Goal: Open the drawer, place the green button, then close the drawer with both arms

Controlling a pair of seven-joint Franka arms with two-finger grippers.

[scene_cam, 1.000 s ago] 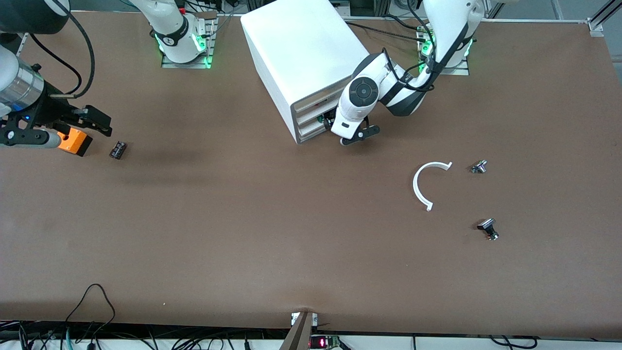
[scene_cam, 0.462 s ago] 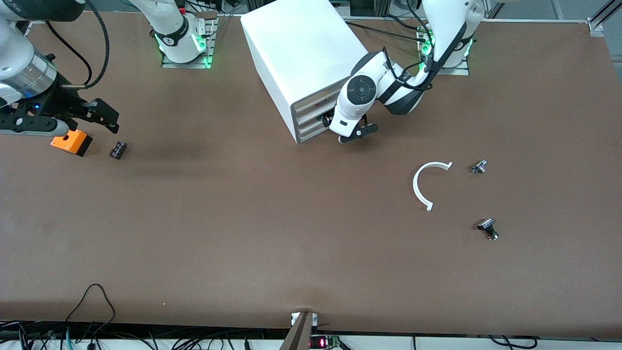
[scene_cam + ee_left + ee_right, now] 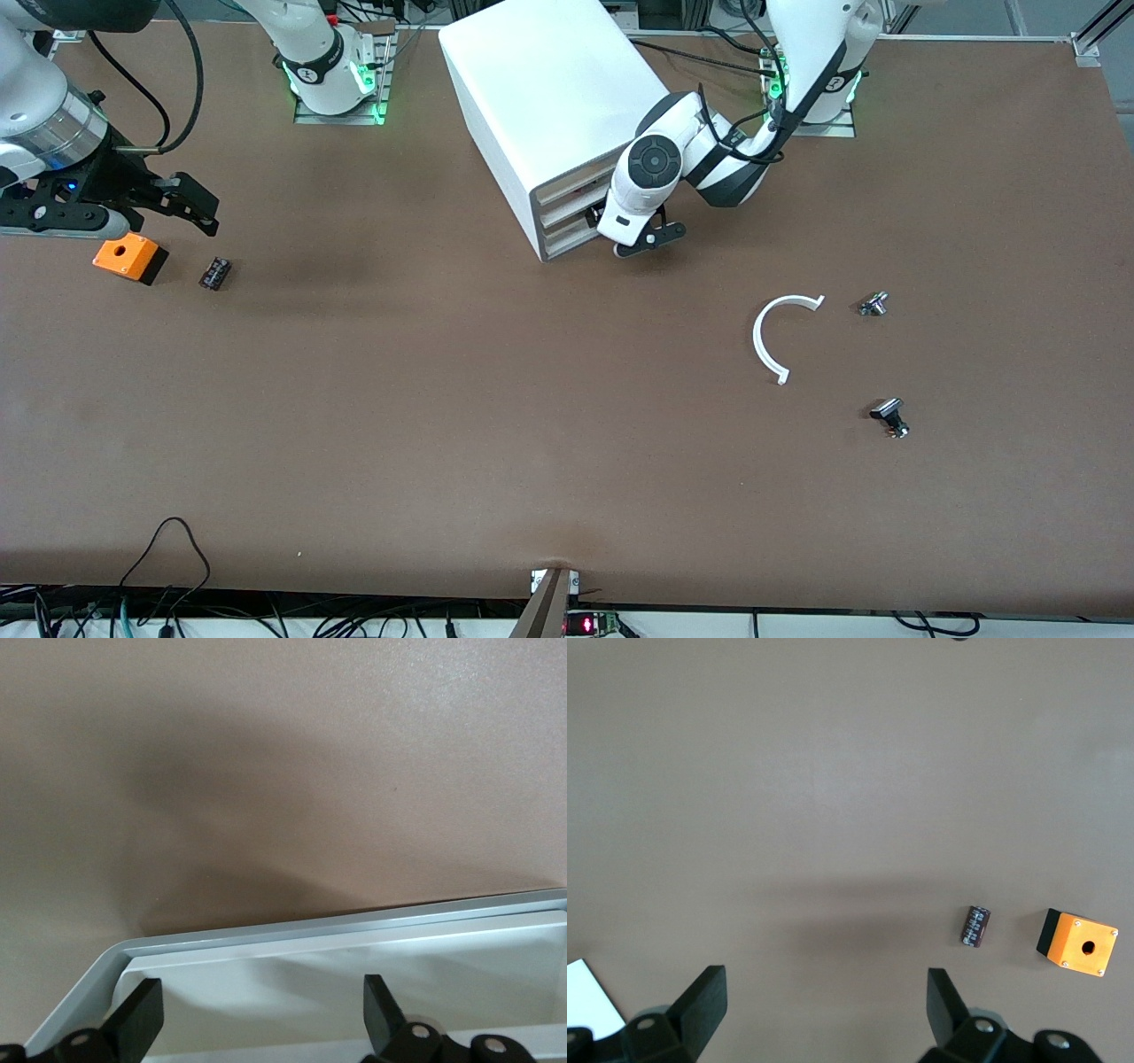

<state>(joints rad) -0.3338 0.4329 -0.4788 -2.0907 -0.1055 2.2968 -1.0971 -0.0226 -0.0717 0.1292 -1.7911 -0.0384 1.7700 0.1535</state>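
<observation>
The white cabinet (image 3: pixel 549 97) stands near the arms' bases. Its lowest drawer (image 3: pixel 567 237) shows only its front. My left gripper (image 3: pixel 620 235) is low in front of that drawer, hand against the cabinet face. In the left wrist view its open, empty fingers (image 3: pixel 146 1014) straddle the drawer's grey rim (image 3: pixel 354 921) and white tray. My right gripper (image 3: pixel 190 208) is open and empty over the table at the right arm's end, beside the orange box (image 3: pixel 130 258). In the right wrist view the right gripper (image 3: pixel 824 992) holds nothing. The green-capped button is out of view.
A small black part (image 3: pixel 215 273) lies beside the orange box; both show in the right wrist view, the part (image 3: pixel 976 926) and the box (image 3: pixel 1081 943). A white arc (image 3: pixel 780 337) and two silver-and-black parts (image 3: pixel 873 304) (image 3: pixel 890 416) lie toward the left arm's end.
My right gripper has moved off the orange box toward the arms' bases; the box stays on the table. My left hand has shifted slightly toward the cabinet.
</observation>
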